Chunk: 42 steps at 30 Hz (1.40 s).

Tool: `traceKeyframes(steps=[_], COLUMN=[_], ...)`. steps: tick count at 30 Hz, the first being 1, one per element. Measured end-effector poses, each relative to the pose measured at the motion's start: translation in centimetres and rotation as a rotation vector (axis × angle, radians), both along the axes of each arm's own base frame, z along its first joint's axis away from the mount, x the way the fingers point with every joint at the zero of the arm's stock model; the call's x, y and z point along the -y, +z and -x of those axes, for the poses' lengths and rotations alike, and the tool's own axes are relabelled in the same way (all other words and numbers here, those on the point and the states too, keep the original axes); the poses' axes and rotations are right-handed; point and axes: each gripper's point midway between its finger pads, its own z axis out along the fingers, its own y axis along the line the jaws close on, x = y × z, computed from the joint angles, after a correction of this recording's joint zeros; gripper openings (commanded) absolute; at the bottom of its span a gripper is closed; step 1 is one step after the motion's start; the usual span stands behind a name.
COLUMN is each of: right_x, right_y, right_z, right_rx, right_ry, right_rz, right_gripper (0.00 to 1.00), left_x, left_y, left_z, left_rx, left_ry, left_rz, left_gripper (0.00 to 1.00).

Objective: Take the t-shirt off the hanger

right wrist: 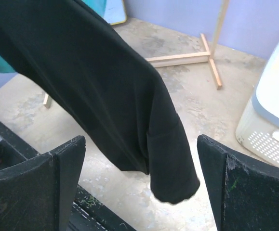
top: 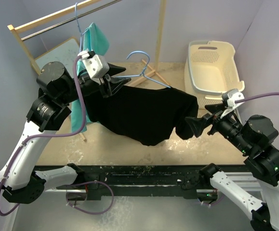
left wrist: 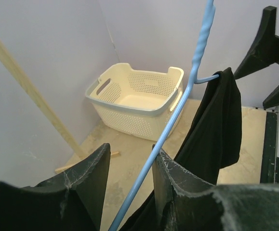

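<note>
Pale lavender walls [top: 216, 19] enclose a beige, scuffed bench top [top: 115, 149]. A wooden rack [top: 19, 42] with a metal rail [top: 67, 20] stands at the far left corner. A cream perforated laundry basket [top: 211, 60] sits at the far right. The light is soft and even.

Cream basket [top: 197, 77], wooden rack [top: 57, 15], teal cloth [top: 99, 41]

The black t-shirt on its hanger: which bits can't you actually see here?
- Far shoulder of the hanger, top view: covered by the black t-shirt.
- Whether the left gripper pinches the hanger, left wrist view: any contact is cut off by the bottom edge.
- Most of the laundry basket, right wrist view: cut off by the right edge.
</note>
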Motion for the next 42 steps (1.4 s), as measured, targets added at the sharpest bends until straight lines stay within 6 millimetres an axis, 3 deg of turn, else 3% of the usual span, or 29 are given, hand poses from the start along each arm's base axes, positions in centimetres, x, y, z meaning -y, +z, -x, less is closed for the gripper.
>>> traceKeyframes(steps=[3,9,15,23,26,33,42], right_x=[-0.7,-2.6,-2.0,4.2,5.5,5.5,3.4], right_y=[0.1,-0.6,-1.9,-3.9,-4.7,-6.8,-9.5], right_z=[0.1,-0.8,-2.9,-5.3,-5.9,-7.1,-8.6], right_rx=[0.011,-0.012,-0.075,-0.177,-0.209,-0.276,-0.346], right_ry=[0.047,0.126,0.025,-0.408,-0.518,-0.587,-0.542], right_rz=[0.011,0.043,0.062,0.082,0.098,0.112,0.131], right_gripper=[0.71,0.00,0.00,0.00,0.00,0.00,0.00], left_x=[0.2,-0.1,-0.8,-2.3,-2.8,-4.5,-6.0], left_y=[0.2,0.9,1.2,0.3,0.0,0.5,0.8], left_z=[0.8,2.4,2.3,0.1,-0.2,0.1,0.6], left_rx=[0.001,0.018,0.015,-0.014,-0.017,-0.001,0.010], left_ry=[-0.035,-0.077,-0.038,0.119,0.154,0.228,0.285], left_rz=[0.003,0.018,0.020,0.026,0.033,0.059,0.076], left_gripper=[0.00,0.00,0.00,0.00,0.00,0.00,0.00])
